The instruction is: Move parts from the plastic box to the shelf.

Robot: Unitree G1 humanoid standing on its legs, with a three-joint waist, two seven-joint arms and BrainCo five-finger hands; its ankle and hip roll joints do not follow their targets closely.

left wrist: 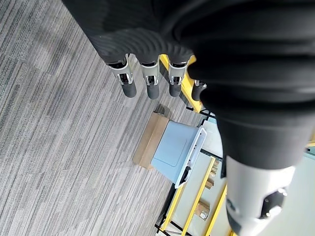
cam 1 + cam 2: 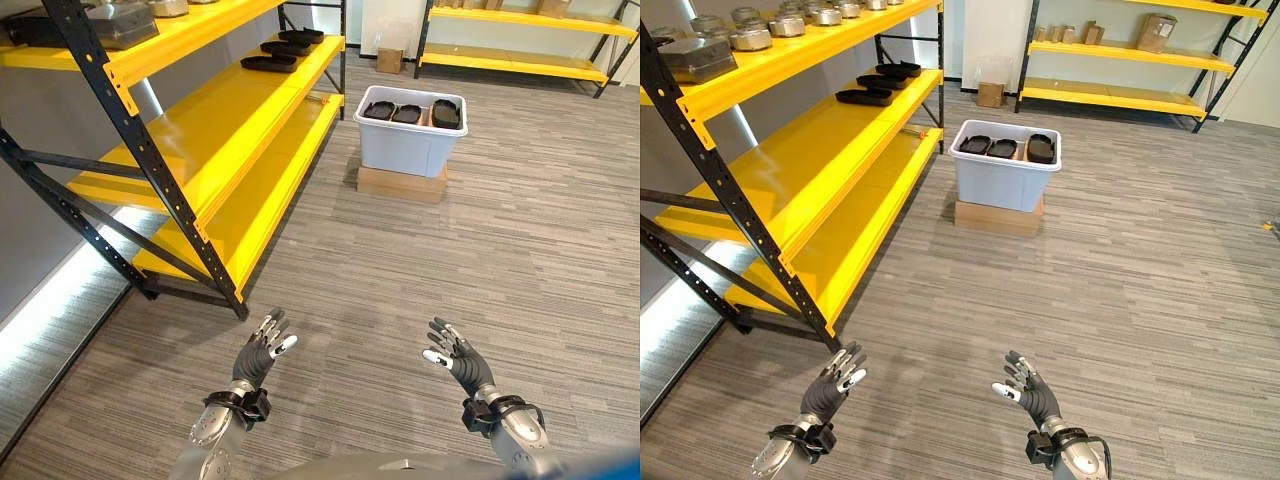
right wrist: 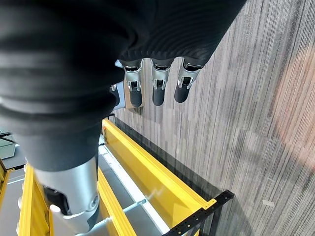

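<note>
A pale grey plastic box (image 2: 408, 140) stands on a flat cardboard carton (image 2: 402, 184) on the floor, well ahead of me. Three black parts (image 2: 408, 113) lie inside it. Several more black parts (image 2: 270, 62) rest on the far end of the yellow shelf (image 2: 225, 115) to my left. My left hand (image 2: 263, 350) and right hand (image 2: 455, 355) hover well above the floor near me, both open and empty, far from the box. The box (image 1: 173, 150) also appears beyond the left hand's fingers (image 1: 129, 86).
The yellow rack has black perforated uprights (image 2: 150, 165); metal parts (image 2: 750, 38) sit on its top level. A second yellow rack (image 2: 520, 62) lines the far wall, with a small cardboard box (image 2: 390, 60) beside it. Grey plank floor (image 2: 480, 260) lies between me and the box.
</note>
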